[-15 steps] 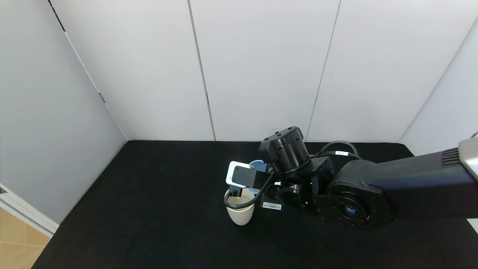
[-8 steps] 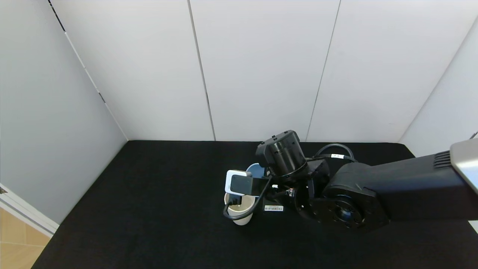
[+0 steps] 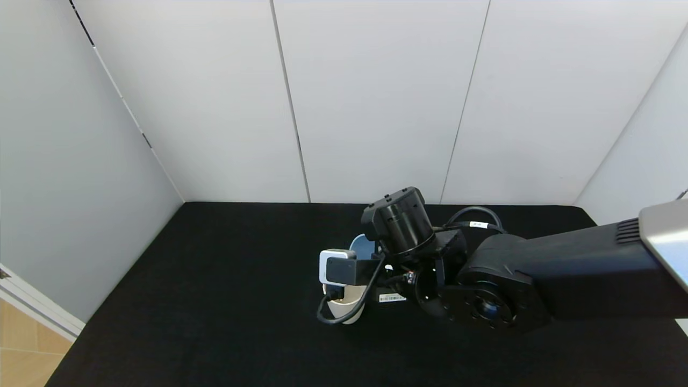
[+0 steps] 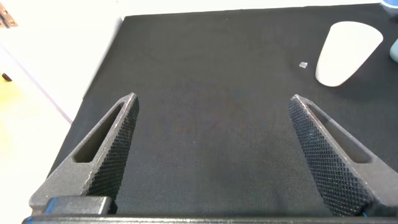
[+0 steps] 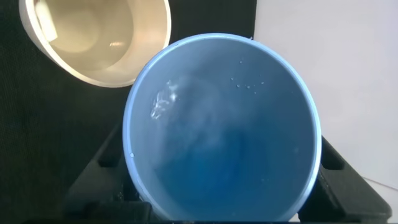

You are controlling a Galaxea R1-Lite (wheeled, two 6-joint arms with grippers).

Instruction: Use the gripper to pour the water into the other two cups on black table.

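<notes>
Nearest us, our left gripper hangs over bare bench, its jaws spread wide with nothing between them. Farther in, our right arm reaches across from the right, its wrist rolled over; the right gripper clamps the blue cup, tipped with water inside, its rim just above the cream cup mid-bench.

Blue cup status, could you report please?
Right gripper holds blue cup, tilted over cream cup. Left gripper open, idle. Nothing obstructing.
</notes>
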